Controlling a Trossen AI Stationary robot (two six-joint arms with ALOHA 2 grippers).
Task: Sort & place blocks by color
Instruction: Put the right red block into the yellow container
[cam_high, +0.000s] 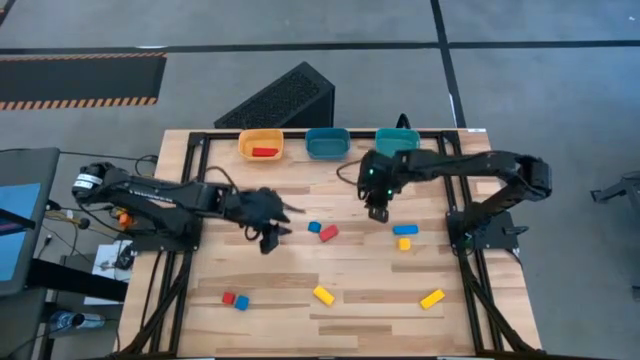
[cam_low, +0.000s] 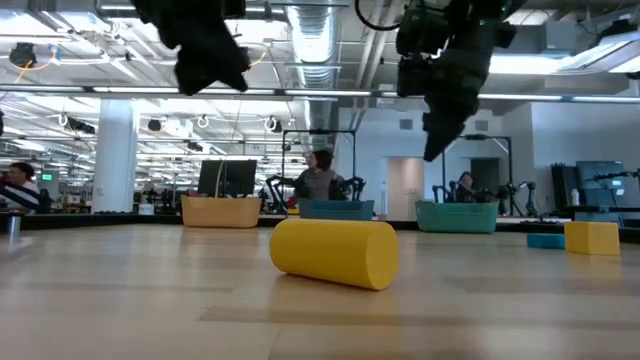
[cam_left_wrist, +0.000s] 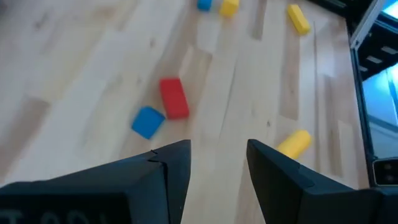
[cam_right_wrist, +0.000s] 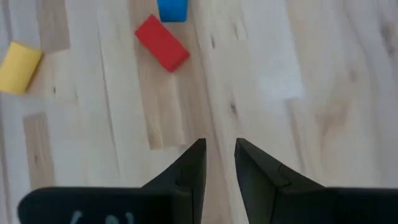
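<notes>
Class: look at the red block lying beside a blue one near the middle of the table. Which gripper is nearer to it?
Left. The left gripper hangs just to the left of the red block; the right gripper is about equally close on its other side, slightly farther.

One red block (cam_high: 264, 152) lay inside the orange bin (cam_high: 243, 146). At the table's centre a small blue cube (cam_high: 314, 227) touched a tilted red bar (cam_high: 328, 233). To their right a blue bar (cam_high: 405, 230) sat just behind a yellow cube (cam_high: 404, 243). Nearer the front lay a red and blue pair (cam_high: 235, 300), a yellow bar (cam_high: 323, 295) and another yellow bar (cam_high: 432, 298)
</notes>
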